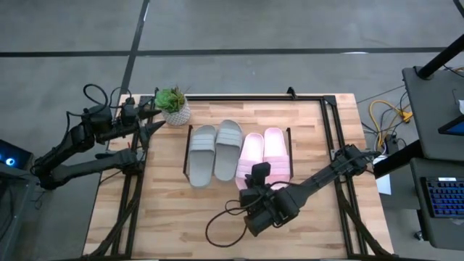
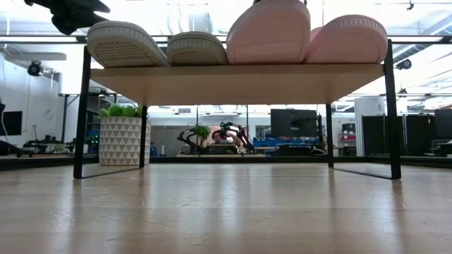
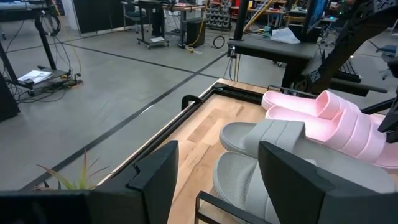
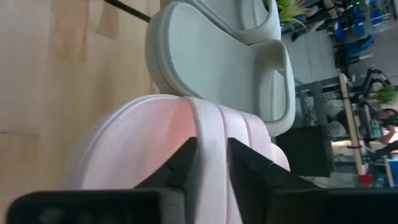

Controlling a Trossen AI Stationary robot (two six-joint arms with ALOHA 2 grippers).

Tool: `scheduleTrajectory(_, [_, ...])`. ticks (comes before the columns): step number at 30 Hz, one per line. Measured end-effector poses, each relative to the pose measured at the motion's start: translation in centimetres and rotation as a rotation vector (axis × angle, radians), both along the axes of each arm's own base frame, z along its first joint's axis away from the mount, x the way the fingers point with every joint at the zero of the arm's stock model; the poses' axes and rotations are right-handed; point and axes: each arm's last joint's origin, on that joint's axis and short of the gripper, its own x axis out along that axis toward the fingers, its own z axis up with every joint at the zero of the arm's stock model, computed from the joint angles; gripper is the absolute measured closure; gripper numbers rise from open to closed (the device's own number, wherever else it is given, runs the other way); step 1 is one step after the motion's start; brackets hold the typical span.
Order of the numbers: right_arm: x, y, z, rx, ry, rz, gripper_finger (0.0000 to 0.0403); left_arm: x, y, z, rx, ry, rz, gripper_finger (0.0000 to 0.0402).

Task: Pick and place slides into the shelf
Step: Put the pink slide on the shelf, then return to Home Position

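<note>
right fingers [image 4: 211, 163] pinched on strap of pink slide [image 1: 250, 156], already on shelf [image 1: 190, 138] beside three others, long axis running away from me. left fingers [image 3: 217, 174] spread, parked by plant [image 1: 172, 101].

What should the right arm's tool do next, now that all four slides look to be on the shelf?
Probably open and back straight off. The right tool is clamped on the strap of a pale pink soft slide, which already rests on the black-rod shelf's wooden board beside the other pink one and two grey slides. The left tool waits near the table's edge.
</note>
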Motion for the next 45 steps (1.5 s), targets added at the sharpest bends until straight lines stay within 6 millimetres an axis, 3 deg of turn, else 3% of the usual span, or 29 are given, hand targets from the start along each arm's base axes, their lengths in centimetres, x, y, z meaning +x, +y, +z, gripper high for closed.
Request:
scheduleTrajectory(9, [0.4, -0.4, 1.5, 0.024, -0.031, -0.012, 0.0241, 0.0, 0.0, 0.0, 0.0, 0.0, -0.001, 0.0195])
scheduleTrajectory(15, [0.3, -0.4, 4.4, 0.068, -0.131, -0.023, 0.0228, 0.0, -0.1, 0.0, -0.002, -0.003, -0.016, 0.0195])
scheduleTrajectory(21, [-0.4, -1.1, 8.4, 0.043, -0.371, -0.105, 0.0268, -0.1, -0.2, 0.3, 0.038, -0.021, -0.035, 0.0195])
scheduleTrajectory(26, [-1.4, -1.6, 10.2, 0.128, -0.381, -0.005, 0.0318, -0.5, -0.3, 1.0, 0.072, -0.091, -0.039, 0.0195])
scheduleTrajectory(30, [-1.5, -1.7, 11.3, 0.342, -0.335, 0.268, 0.0359, -1.0, -0.5, 1.3, 0.089, -0.129, -0.038, 0.0195])
scheduleTrajectory(33, [-2.0, -2.0, 12.8, 0.525, -0.305, 0.641, 0.0388, -1.4, -0.7, 1.5, 0.097, -0.157, -0.037, 0.0195])
scheduleTrajectory(36, [-2.8, -2.6, 14.3, 0.538, -0.363, 0.888, 0.0393, -1.8, -0.9, 1.6, 0.103, -0.172, -0.036, 0.0195])
scheduleTrajectory(39, [-3.8, -4.3, 15.8, 0.46, -0.502, 0.822, 0.0394, -2.1, -1.0, 1.6, 0.107, -0.181, -0.036, 0.0195])
scheduleTrajectory(45, [-7.5, -10.3, 18.4, 0.451, -0.657, 0.72, 0.0394, -2.6, -1.3, 1.7, 0.163, -0.184, -0.039, 0.0195])
